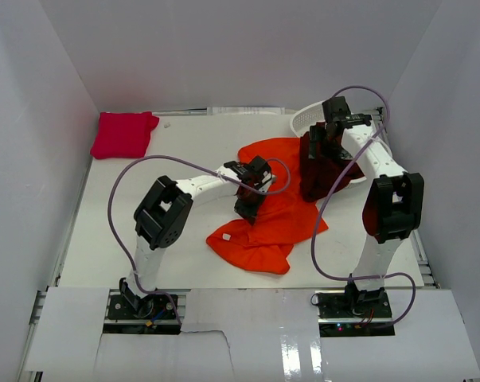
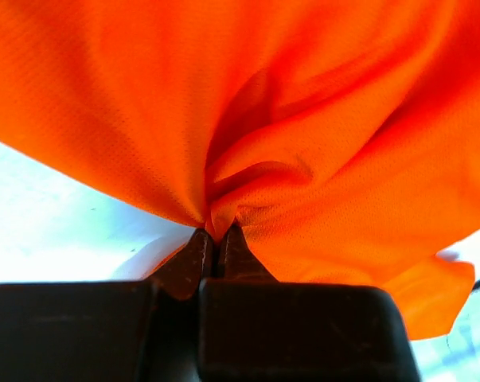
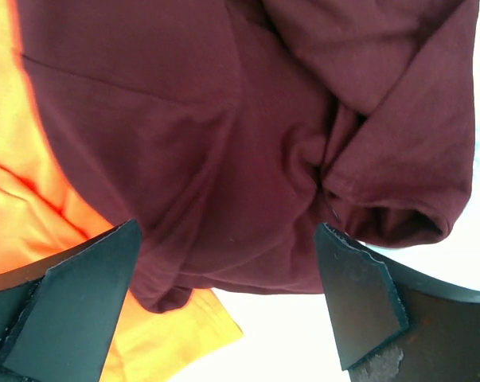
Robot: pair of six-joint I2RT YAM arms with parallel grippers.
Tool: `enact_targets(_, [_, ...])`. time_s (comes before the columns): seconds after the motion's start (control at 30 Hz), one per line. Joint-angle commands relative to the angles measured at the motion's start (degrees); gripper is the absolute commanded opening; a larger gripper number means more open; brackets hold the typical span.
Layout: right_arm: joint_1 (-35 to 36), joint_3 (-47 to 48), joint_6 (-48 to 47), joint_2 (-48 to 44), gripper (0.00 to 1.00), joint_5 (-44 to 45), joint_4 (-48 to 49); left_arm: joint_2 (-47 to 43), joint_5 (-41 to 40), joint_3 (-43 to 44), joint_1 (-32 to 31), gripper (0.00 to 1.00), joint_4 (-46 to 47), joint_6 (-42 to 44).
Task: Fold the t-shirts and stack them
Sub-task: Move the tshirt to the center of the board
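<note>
Left hand (image 2: pixel 214 245) is pinching a bunched fold of the orange t-shirt (image 1: pixel 275 219) lying crumpled on the table (image 1: pixel 168 147), right hand (image 3: pixel 228 302) is hovering spread over the maroon t-shirt (image 1: pixel 323 173), apparently draping from the white basket (image 1: pixel 305 119) at far right, and the pink t-shirt (image 1: pixel 122 134) is sitting folded in the far-left corner.

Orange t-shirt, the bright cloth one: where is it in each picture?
Top view: bright orange cloth t-shirt, crumpled in the middle.
Left wrist: fills the picture, pinched by the left gripper.
Right wrist: along the left edge.
Shared landmark: dark maroon cloth t-shirt, top and right wrist.
</note>
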Motion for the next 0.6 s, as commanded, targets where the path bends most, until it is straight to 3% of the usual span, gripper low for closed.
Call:
enact_targets(0.0, [-0.4,-2.2,0.9,0.1,0.97,2.0,-0.1,-0.1,-4.8,2.2,1.8,0.0,-2.7,-2.5])
enact_targets(0.3, [-0.3,-14.4,1.1,-6.3,0.98,2.1,4.6,-3.4,-6.6,2.4,11.2,0.0,-4.6,-7.1])
enact_targets(0.57, [-0.3,-15.7,0.8,-7.6,1.0,4.4,4.6,0.2,-9.9,9.1,15.8,0.0,-6.9,-7.6])
